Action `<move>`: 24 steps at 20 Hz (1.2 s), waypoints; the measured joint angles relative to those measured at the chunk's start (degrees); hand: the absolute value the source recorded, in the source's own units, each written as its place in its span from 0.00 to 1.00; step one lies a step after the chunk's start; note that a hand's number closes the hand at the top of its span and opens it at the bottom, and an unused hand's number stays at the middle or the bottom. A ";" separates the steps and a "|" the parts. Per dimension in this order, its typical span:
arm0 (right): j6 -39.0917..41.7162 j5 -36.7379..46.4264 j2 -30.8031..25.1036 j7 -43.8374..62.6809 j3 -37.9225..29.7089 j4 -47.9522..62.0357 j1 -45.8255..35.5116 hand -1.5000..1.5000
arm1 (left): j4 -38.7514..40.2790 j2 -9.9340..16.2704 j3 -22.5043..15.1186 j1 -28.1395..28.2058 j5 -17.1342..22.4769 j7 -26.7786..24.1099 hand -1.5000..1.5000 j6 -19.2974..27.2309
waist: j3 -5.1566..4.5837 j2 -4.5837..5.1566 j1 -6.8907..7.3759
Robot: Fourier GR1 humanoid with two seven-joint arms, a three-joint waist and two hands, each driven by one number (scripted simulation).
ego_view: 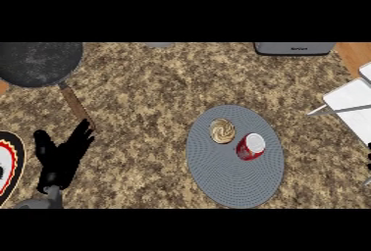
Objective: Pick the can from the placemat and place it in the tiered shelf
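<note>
- At the near left edge, the left hand comes in from below on its grey forearm. Its fingers are straight and spread, pointing to the far side, and they hold nothing. The hand is over the speckled brown counter.
- The right hand shows only its black fingertips, at the right edge.
- Just left of the left hand, at the left edge, there is a part of a plate with a black rim and a red and yellow pattern. Most of it is cut off by the edge.
- In the near middle, a little to the right, a round grey placemat lies flat on the counter.
- The can is on the placemat, in its far right part. It is red with a white end, and it looks tilted or lying on its side; I cannot tell which.
- Just left of the can, also on the placemat, is a round pastry with a swirl on top. The two are near each other; whether they touch I cannot tell.
- At the right edge stands the tiered shelf, white with flat boards, well apart from the can.
- At the far left is a dark frying pan; its wooden handle points toward the left hand.
- At the far edge, to the right, a grey appliance shows only partly.
</note>
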 measured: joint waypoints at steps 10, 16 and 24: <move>1.24 11.99 -3.25 30.19 8.28 1.63 -21.65 0.00 | 0.46 -1.01 -0.55 -2.32 -0.88 1.92 0.50 -0.48 | -0.08 0.38 1.87; 3.91 18.78 1.11 35.99 15.01 9.43 -31.47 0.00 | 0.87 -1.57 -0.61 -3.34 -1.25 2.83 0.50 -0.41 | -0.09 0.34 2.04; 7.28 21.67 7.67 38.60 19.58 19.47 -39.09 0.00 | 1.30 -1.30 0.65 -2.88 -1.16 2.48 0.50 -1.06 | 0.01 0.16 1.35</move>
